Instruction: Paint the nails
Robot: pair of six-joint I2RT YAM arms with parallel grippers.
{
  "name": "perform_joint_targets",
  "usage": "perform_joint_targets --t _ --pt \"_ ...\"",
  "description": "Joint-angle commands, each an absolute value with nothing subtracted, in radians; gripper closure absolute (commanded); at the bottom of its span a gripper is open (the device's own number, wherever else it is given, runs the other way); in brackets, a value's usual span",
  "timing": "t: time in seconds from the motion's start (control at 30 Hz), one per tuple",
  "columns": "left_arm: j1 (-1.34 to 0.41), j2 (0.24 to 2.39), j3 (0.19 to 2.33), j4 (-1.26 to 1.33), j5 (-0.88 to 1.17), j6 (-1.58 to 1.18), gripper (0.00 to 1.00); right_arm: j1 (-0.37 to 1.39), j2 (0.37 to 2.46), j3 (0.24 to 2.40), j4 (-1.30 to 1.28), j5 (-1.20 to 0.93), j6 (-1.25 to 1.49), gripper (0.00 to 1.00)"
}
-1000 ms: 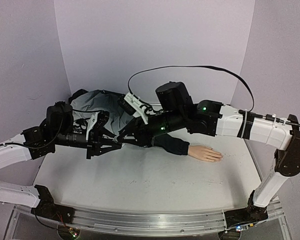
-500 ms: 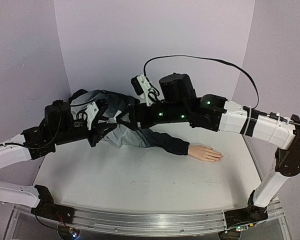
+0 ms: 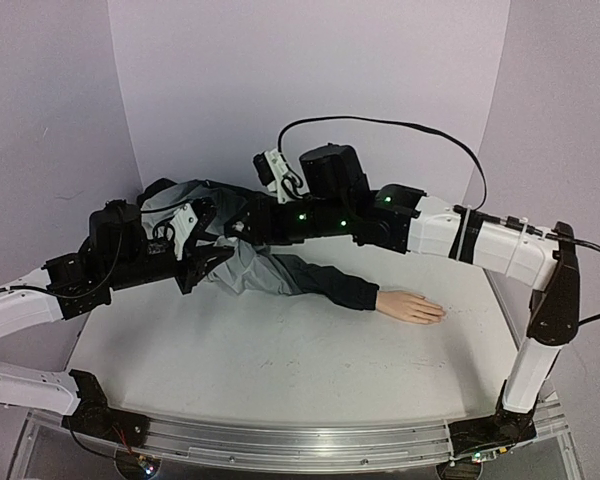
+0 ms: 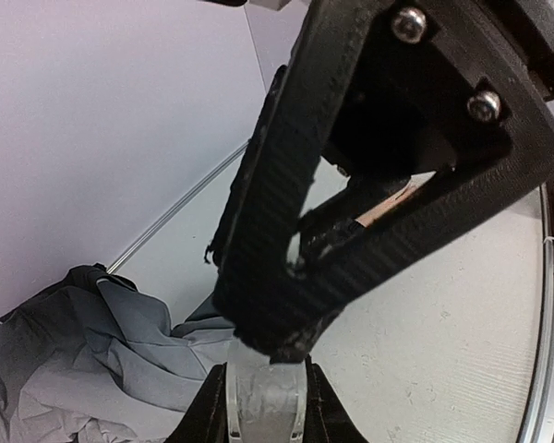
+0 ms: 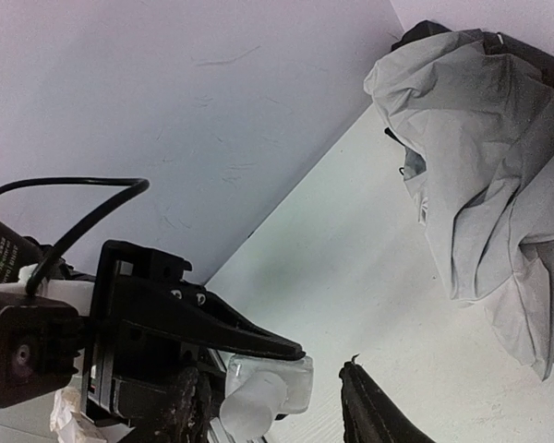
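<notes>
The pale mannequin hand [image 3: 412,306] lies flat on the table, sticking out of the dark grey sleeve [image 3: 340,286]. Its nails [image 3: 439,314] are too small to make out. My left gripper [image 3: 195,243] is shut on a small whitish bottle [image 4: 263,411] and holds it in the air over the jacket. My right gripper [image 3: 235,228] reaches across to it. In the right wrist view the right gripper [image 5: 270,377] is open around the bottle's frosted cap [image 5: 254,408], with a gap on one side. One right finger [image 4: 286,231] hides the bottle's top in the left wrist view.
The crumpled grey jacket [image 3: 235,268] lies at the back left of the white table [image 3: 280,360], also in the left wrist view [image 4: 83,351] and the right wrist view [image 5: 480,166]. Purple walls [image 3: 310,80] close in the back and sides. A black cable [image 3: 380,125] loops above the right arm.
Both grippers rose from the jacket. The right gripper then moved left, closing in on the bottle held by the left gripper. The mannequin hand has not moved.
</notes>
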State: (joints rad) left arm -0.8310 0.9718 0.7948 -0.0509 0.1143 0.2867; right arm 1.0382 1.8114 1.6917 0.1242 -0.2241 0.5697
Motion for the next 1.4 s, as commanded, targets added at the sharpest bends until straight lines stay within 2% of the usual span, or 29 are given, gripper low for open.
perform_joint_targets --t 0.0,0.17,0.23,0.3,0.37,0.47,0.67,0.7,0.73,0.77,0.83,0.87,0.93,1.07,1.13,1.27,1.37 --pt "-0.831 0.962 0.841 0.006 0.144 0.272 1.00 1.042 1.826 1.748 0.161 -0.290 0.573 0.61" --pt "-0.832 0.961 0.841 0.006 0.158 0.265 1.00 1.034 1.821 1.729 0.169 -0.303 0.547 0.91" --pt "-0.831 0.959 0.841 0.006 0.176 0.254 1.00 1.032 1.807 1.713 0.190 -0.339 0.497 1.00" --pt "-0.831 0.941 0.833 0.006 0.289 0.261 1.00 1.032 1.779 1.659 0.242 -0.529 0.306 1.00" --pt "-0.831 0.915 0.825 0.006 0.513 0.257 1.00 1.034 1.724 1.547 0.262 -0.810 0.042 1.00" --pt "-0.832 0.926 0.834 0.006 0.652 0.231 1.00 1.034 1.647 1.405 0.311 -0.720 -0.036 1.00" --pt "-0.831 0.970 0.847 0.006 0.562 0.224 1.00 1.066 1.666 1.435 0.284 -0.625 0.033 1.00" --pt "-0.830 0.971 0.848 0.006 0.530 0.223 1.00 1.066 1.667 1.439 0.284 -0.608 0.047 0.97" --pt "-0.831 0.971 0.847 0.006 0.492 0.221 1.00 1.066 1.663 1.438 0.282 -0.559 0.061 0.78" --pt "-0.831 0.971 0.846 0.006 0.446 0.221 1.00 1.065 1.654 1.434 0.281 -0.496 0.081 0.51" --pt "-0.831 0.971 0.841 0.006 0.353 0.227 1.00 1.063 1.627 1.430 0.272 -0.326 0.147 0.21" --pt "-0.831 0.972 0.840 0.006 0.295 0.237 1.00 1.056 1.614 1.431 0.258 -0.249 0.191 0.10" --pt "-0.831 0.973 0.840 0.006 0.221 0.250 1.00 1.023 1.594 1.429 0.241 -0.205 0.291 0.07" --pt "-0.831 0.969 0.839 0.006 0.158 0.268 1.00 0.991 1.583 1.429 0.238 -0.188 0.501 0.08" --pt "-0.831 0.970 0.842 0.006 0.144 0.267 1.00 0.990 1.596 1.445 0.241 -0.210 0.559 0.12" --pt "-0.831 0.964 0.841 0.006 0.141 0.270 1.00 0.992 1.653 1.497 0.281 -0.326 0.601 0.31" --pt "-0.831 0.958 0.839 0.006 0.139 0.271 1.00 0.998 1.680 1.518 0.312 -0.345 0.606 0.36"
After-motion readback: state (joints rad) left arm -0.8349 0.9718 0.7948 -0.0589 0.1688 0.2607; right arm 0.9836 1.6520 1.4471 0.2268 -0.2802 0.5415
